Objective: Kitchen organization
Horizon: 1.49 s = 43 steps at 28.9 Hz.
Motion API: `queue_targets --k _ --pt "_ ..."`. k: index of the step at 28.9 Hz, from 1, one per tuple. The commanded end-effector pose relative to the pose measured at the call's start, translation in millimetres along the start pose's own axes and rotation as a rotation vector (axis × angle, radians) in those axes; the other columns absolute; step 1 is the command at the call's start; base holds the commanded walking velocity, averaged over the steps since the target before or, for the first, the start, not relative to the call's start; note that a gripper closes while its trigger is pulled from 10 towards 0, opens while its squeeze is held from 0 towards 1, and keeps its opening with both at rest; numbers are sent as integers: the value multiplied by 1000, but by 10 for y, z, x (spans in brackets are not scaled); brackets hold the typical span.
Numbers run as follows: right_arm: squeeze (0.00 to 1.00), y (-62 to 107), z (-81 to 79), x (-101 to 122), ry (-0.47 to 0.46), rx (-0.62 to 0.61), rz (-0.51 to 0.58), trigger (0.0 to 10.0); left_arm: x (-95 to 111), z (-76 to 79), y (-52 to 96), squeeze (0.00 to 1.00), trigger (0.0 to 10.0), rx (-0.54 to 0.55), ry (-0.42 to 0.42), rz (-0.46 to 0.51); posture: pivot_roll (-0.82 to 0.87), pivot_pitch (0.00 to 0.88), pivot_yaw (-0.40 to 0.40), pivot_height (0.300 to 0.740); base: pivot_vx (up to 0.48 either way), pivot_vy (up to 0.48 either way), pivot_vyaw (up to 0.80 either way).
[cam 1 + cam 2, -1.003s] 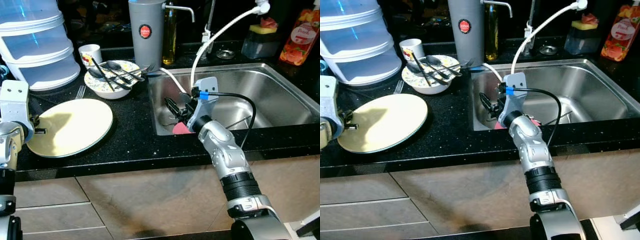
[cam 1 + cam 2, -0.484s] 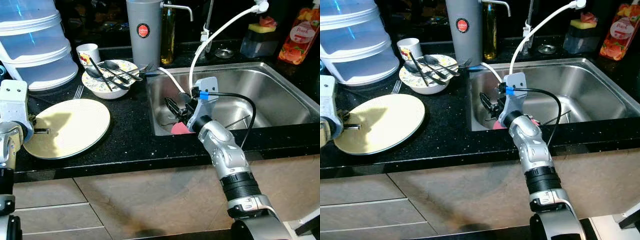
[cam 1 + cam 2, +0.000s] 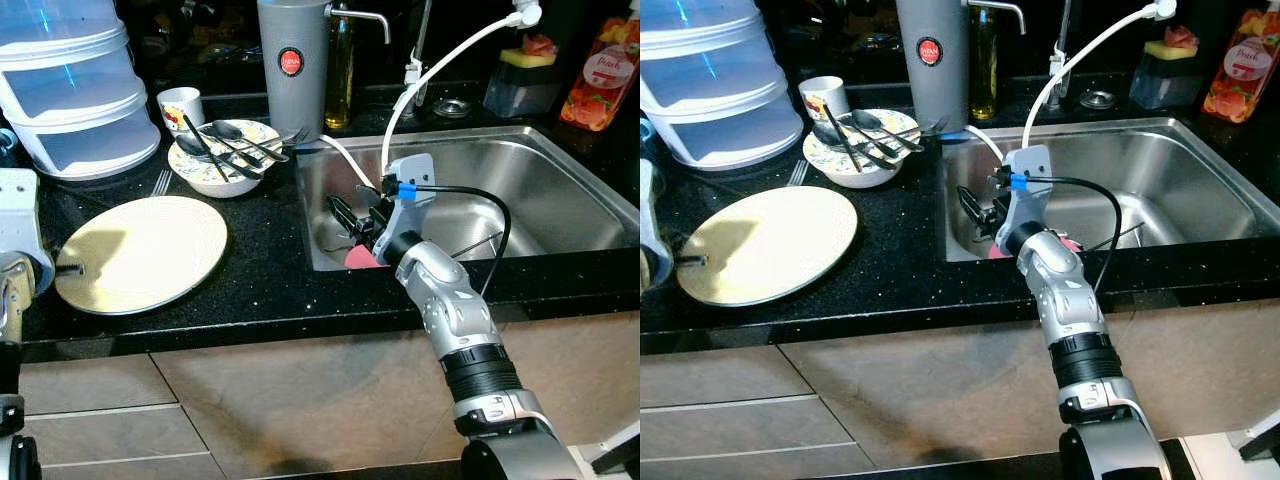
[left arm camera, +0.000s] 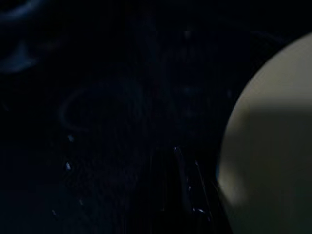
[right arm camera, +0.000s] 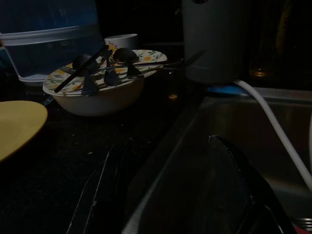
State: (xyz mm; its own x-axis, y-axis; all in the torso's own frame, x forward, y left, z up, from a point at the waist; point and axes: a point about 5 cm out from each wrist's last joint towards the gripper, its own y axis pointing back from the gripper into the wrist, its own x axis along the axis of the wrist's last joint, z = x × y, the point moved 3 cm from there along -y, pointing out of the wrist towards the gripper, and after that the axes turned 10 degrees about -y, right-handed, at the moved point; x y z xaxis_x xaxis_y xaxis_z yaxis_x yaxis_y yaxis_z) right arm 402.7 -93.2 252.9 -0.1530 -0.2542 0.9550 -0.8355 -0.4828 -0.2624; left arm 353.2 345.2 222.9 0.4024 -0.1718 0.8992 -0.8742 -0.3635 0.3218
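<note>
Little has changed: right hand (image 3: 345, 222) still hangs open and empty over the sink (image 3: 560, 190); left hand's grip beside the plate (image 3: 140, 253) I cannot tell.

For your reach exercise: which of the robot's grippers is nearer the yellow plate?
Left. The left gripper sits at the yellow plate's left rim; the right gripper hangs over the sink.

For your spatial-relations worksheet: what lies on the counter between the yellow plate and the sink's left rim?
In the left eye view, only bare black countertop separates the yellow plate from the sink; the patterned bowl of cutlery sits further back.
</note>
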Motion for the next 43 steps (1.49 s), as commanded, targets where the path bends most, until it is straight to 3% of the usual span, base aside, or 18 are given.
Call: queue_targets --k 1,2,3,5,6,18,19,28,35,38,42,43 --pt "0 -29 -41 -27 -5 15 -18 10000 -34 -84 30 0 10000 14 -8 -15 54 124 60 740 0 0 0" --pt "0 -31 -44 -26 -5 16 -18 10000 -34 -62 35 0 10000 1 -18 -6 53 124 60 740 0 0 0" --pt "0 -33 -47 -24 -5 18 -18 10000 -46 -54 39 1000 10000 7 -24 -6 53 124 60 740 0 0 0" --pt "0 -34 -48 -23 -4 18 -18 10000 -50 -61 38 1000 10000 17 -22 -8 52 124 59 740 0 0 0" --pt "0 -33 -49 -23 -4 19 -18 10000 -54 -69 35 4 10000 26 -18 -11 52 124 59 740 0 0 0" --pt "0 -26 -40 -24 -1 16 -20 10000 -86 60 31 0 9804 -38 28 -27 47 121 62 740 0 0 0" --pt "0 -23 -36 -24 0 15 -21 10000 -92 92 29 0 235 -51 39 -26 47 121 62 740 0 0 0" --pt "0 -10 -10 -24 4 8 -25 10000 -73 143 24 0 0 -65 84 -7 42 120 61 740 0 0 0" --pt "0 -16 -18 -28 -4 8 -23 10000 198 40 70 0 0 -33 149 151 46 124 61 740 0 0 0" --pt "0 -16 -20 -28 -7 8 -22 10000 434 23 146 0 0 -75 284 290 47 123 58 740 0 0 0" --pt "0 -12 -21 -30 -9 8 -21 10000 500 57 180 0 0 -120 321 319 47 118 56 740 0 0 0" --pt "0 -12 -23 -31 -9 9 -21 10000 483 68 177 0 0 -122 298 308 47 118 56 740 0 0 0"
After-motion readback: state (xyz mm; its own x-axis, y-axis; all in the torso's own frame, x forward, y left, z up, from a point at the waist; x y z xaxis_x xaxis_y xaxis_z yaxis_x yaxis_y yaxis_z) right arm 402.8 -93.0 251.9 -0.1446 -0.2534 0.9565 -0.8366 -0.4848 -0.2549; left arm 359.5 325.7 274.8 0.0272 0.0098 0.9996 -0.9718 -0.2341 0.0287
